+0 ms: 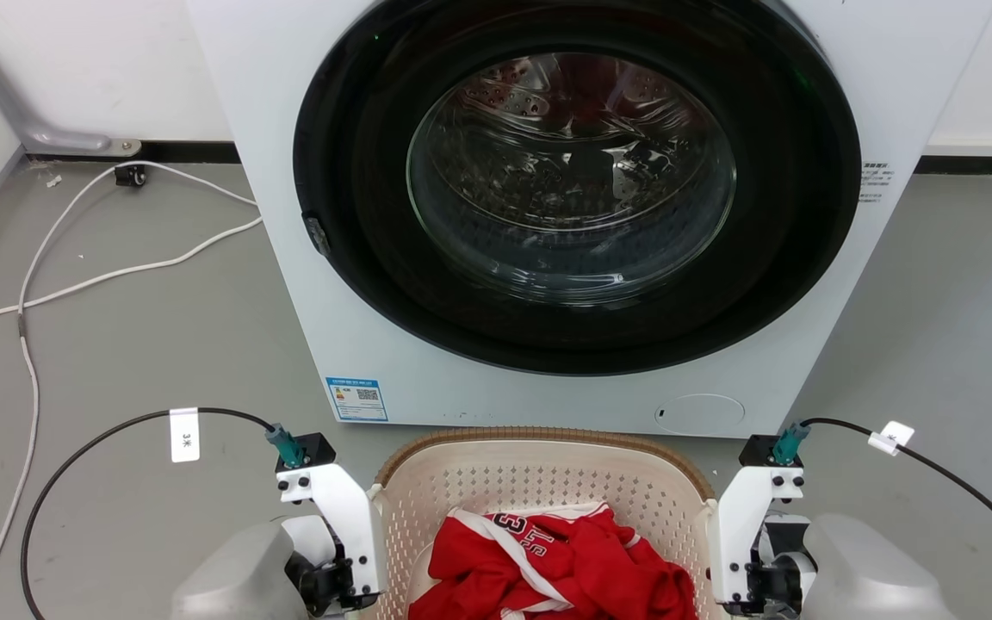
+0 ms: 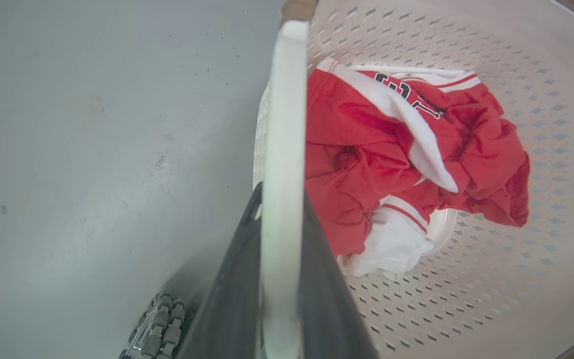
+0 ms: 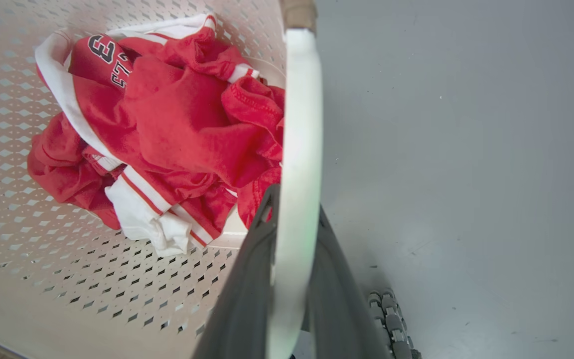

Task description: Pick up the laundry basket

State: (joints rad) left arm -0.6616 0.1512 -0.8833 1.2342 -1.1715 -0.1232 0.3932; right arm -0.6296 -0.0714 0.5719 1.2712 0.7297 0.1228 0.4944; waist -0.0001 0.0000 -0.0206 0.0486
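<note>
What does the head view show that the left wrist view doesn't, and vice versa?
Head view's extras: the washing machine with its door shut, just behind the basket, and a white cable on the floor. Left wrist view's extras: the hold of the left gripper, one finger on each side of the basket's white handle. Shared: the basket, the red shirt inside it, the floor.

The laundry basket is matt perforated plastic (rim woven-looking); the jersey is cloth. The washing machine door is glossy glass.
</note>
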